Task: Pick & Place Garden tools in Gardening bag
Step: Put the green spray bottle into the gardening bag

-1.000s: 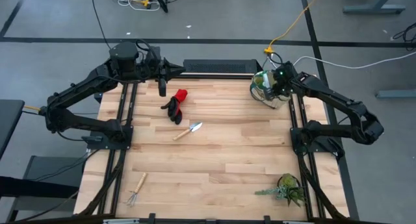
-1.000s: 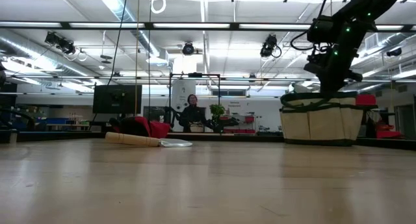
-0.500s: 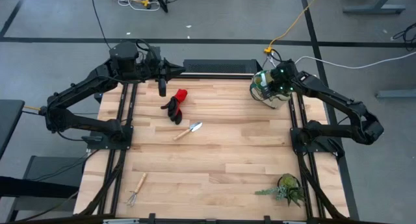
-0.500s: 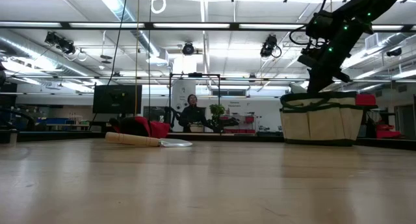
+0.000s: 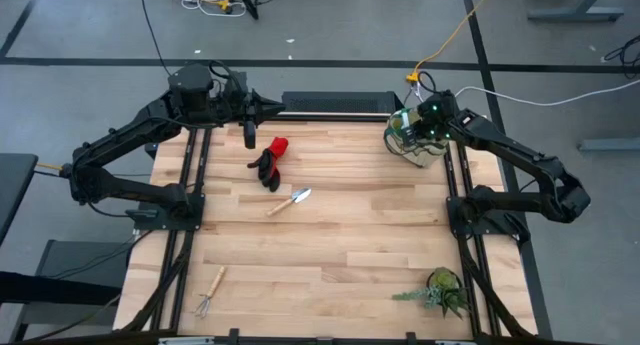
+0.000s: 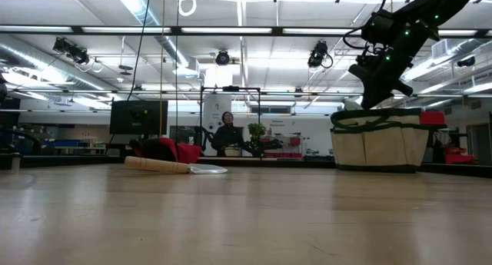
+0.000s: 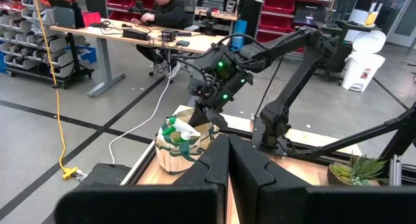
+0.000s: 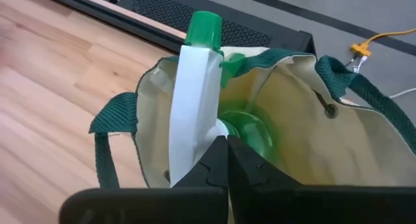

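Note:
The beige gardening bag [image 5: 415, 145] with dark green trim stands at the table's far right corner. A green plastic piece with a white part [image 8: 195, 100] stands inside it, its green cap above the rim. My right gripper [image 8: 227, 143] is shut and empty just above the bag's mouth [image 6: 367, 102]. The red-and-black gloves [image 5: 270, 163], the silver trowel [image 5: 292, 200] and the little rake [image 5: 210, 293] lie on the table. My left gripper [image 5: 276, 107] is shut and waits over the far edge, pointing toward the table's right.
A leafy green plant [image 5: 440, 290] stands at the near right corner. The arms' dark frames run along the left and right edges. Bare wood lies between the trowel and the bag. A person sits at a desk in the room beyond [image 7: 166, 10].
My right gripper has gone up out of the bag's mouth and tipped a little, moving slightly toward the table's left. The bag and the green piece in it have stayed in place.

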### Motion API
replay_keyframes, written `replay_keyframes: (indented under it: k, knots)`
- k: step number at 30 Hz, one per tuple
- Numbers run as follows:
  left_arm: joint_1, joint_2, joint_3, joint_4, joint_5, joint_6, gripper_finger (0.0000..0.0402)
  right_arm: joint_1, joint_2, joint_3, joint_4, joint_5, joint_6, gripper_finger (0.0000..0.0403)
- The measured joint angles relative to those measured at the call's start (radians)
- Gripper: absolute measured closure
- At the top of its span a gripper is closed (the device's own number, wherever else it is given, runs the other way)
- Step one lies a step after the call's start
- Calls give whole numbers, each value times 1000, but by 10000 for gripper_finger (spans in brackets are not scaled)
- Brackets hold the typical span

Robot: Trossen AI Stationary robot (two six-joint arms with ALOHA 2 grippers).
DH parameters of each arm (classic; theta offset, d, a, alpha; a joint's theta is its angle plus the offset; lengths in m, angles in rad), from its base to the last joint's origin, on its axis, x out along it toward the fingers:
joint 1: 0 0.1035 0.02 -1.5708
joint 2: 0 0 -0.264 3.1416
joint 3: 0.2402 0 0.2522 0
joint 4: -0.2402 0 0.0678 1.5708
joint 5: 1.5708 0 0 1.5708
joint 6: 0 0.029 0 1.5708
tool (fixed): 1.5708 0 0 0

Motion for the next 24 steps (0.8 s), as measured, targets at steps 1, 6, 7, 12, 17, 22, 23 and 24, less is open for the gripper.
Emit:
replay_keyframes:
  k: [1, 6, 7, 12, 17, 22, 23, 24]
  knots:
    - [0, 0, 0, 0, 0, 0, 388, 0, -2, 0, 2, -2, 7, 403]
    - [0, 0, 0, 0, 0, -1, 388, -25, -28, 0, 3, -30, 30, 403]
    - [0, 0, 0, 0, 0, -1, 388, -37, -34, 0, -1, -49, 30, 403]
    - [0, 0, 0, 0, 0, -1, 388, -92, -41, 0, -39, -141, 47, 403]
    - [0, 0, 0, 0, 0, -1, 388, -112, -40, 0, -82, -187, 44, 403]
    - [0, 0, 0, 2, 0, 0, 388, -112, -27, 0, -103, -221, 40, 403]
    - [0, 0, 0, 3, 0, 0, 388, -112, -22, 0, -109, -221, 40, 403]
    - [0, 0, 0, 5, 0, 0, 388, -111, -15, 0, -113, -227, 41, 403]
